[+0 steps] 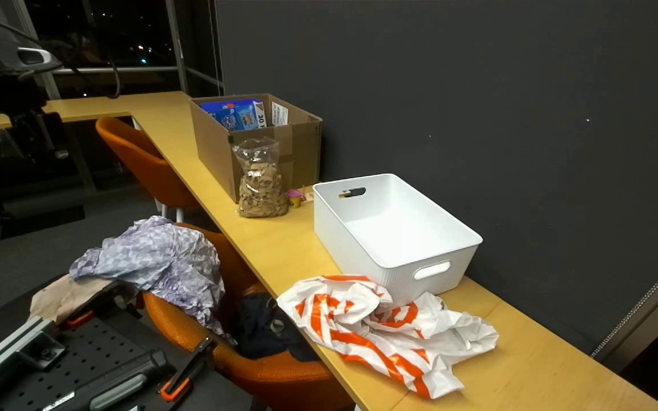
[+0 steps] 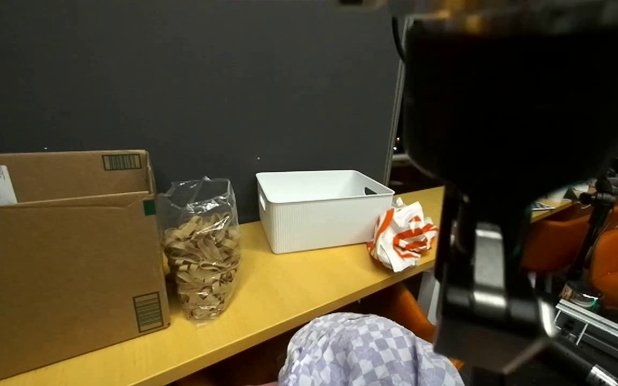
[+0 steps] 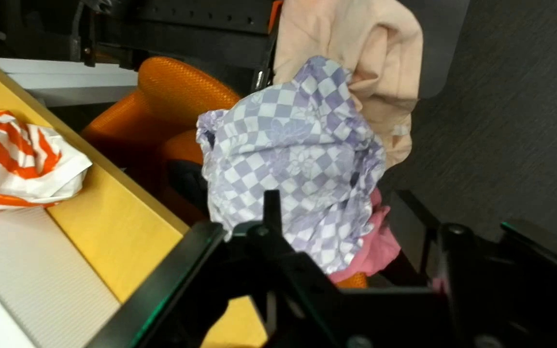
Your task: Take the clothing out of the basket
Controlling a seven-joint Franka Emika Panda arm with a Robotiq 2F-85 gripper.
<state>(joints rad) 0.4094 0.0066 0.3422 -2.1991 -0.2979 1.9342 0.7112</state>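
In the wrist view the gripper (image 3: 339,198) has its jaws spread apart, and between and ahead of the fingertips (image 3: 272,212) shows a lavender-and-white checked cloth (image 3: 288,145); in an exterior view that cloth lies lower than the jaws and apart from them, heaped over an orange chair (image 1: 283,371), outside the white basket (image 1: 351,251). The wrist view gives the fullest sight of a pink cloth (image 3: 377,244), just inside the right-hand fingertip, and of a beige cloth (image 3: 346,38) ahead of the jaws, partly covered by the checked one. The basket and a crumpled white-and-orange plastic bag (image 1: 363,337) beside it are left of the jaws in the wrist view, which catches only part of each; an exterior view reaches the basket's inner floor. Both exterior views include, well apart from the jaws, a cardboard box (image 1: 214,142) and a clear bag of tan strips (image 2: 204,262). Blue packages (image 1: 237,116) show inside the box in an exterior view.
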